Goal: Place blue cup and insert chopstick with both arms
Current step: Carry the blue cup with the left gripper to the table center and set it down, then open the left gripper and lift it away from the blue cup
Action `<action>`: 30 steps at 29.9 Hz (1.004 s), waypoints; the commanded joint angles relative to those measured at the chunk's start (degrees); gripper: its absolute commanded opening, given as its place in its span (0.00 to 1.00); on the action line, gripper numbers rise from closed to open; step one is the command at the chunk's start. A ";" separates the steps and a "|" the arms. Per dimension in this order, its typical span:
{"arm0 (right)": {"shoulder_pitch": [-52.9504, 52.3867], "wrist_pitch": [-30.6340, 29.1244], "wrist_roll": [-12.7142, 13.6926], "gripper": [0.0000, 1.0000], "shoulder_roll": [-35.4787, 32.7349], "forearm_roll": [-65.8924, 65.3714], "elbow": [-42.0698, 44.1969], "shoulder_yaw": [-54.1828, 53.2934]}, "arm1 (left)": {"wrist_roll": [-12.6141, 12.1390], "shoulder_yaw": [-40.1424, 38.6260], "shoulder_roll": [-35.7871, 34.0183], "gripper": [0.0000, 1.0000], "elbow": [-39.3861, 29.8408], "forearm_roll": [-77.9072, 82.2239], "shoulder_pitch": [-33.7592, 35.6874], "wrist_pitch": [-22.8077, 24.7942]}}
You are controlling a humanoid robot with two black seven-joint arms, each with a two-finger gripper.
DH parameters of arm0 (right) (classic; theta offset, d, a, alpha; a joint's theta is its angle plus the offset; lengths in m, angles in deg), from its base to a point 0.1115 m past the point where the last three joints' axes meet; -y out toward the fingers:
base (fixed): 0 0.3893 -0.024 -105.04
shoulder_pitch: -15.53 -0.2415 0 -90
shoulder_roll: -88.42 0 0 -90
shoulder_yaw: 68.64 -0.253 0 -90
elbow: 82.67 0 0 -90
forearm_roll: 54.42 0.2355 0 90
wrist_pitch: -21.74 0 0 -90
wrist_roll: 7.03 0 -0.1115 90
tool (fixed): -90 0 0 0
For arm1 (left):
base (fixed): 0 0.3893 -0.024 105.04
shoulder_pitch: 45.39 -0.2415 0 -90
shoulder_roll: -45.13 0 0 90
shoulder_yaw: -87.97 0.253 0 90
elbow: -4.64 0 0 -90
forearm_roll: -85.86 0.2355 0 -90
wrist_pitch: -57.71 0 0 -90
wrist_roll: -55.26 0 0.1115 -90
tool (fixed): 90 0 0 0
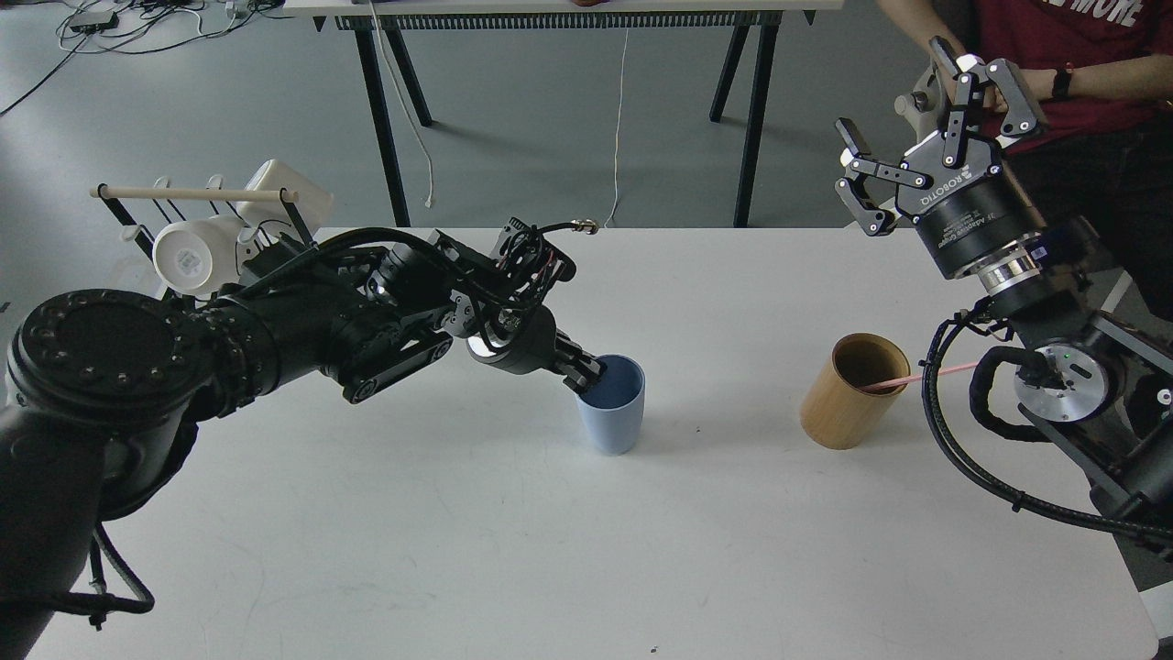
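The pale blue cup (612, 412) stands upright near the middle of the white table (513, 550). My left gripper (586, 374) is shut on the cup's near-left rim, one finger reaching inside. The pink chopstick (935, 371) leans out of a tan wooden cylinder (850, 392) at the right, its tip pointing right behind my right arm's cable. My right gripper (926, 101) is held high at the upper right, fingers spread open and holding nothing.
A black wire rack (197, 229) with a pale wooden rod and white mugs stands at the table's back left, behind my left arm. A person in a red shirt (1063, 55) sits behind the right gripper. Another table's legs (751, 110) stand beyond.
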 commanded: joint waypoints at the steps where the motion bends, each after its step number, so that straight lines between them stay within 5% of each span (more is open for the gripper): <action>1: 0.01 -0.09 0.00 0.96 0.03 -0.02 -0.09 0.00 | 0.00 -0.26 -0.15 0.08 -0.08 -0.04 0.04 0.01; 14: 0.18 -0.09 0.00 0.96 -0.05 0.07 -0.09 0.00 | 0.00 -0.88 -0.94 0.29 -0.61 -1.09 0.21 0.80; 15: 0.18 -0.09 0.00 0.96 -0.05 0.07 -0.09 -0.09 | 0.00 -0.88 -1.03 0.36 -0.61 -1.18 0.21 0.88; 18: 0.18 -0.09 0.00 0.96 -0.14 0.07 -0.09 -0.09 | 0.00 -3.41 -1.20 0.89 -0.70 -3.28 0.21 2.28; 19: 0.18 -0.09 0.00 0.96 -0.14 0.07 -0.09 -0.09 | 0.00 -4.47 -1.29 0.94 -0.70 -4.33 0.21 3.60; 24: 0.01 -0.17 0.00 0.96 -0.32 -0.02 -0.09 0.00 | 0.00 -9.21 -5.41 0.99 -1.57 -6.80 0.04 5.59; 30: -2.62 1.31 0.00 0.96 -1.28 -0.28 -0.27 0.17 | 0.00 -25.01 -14.02 0.99 -8.07 -15.92 -2.85 5.59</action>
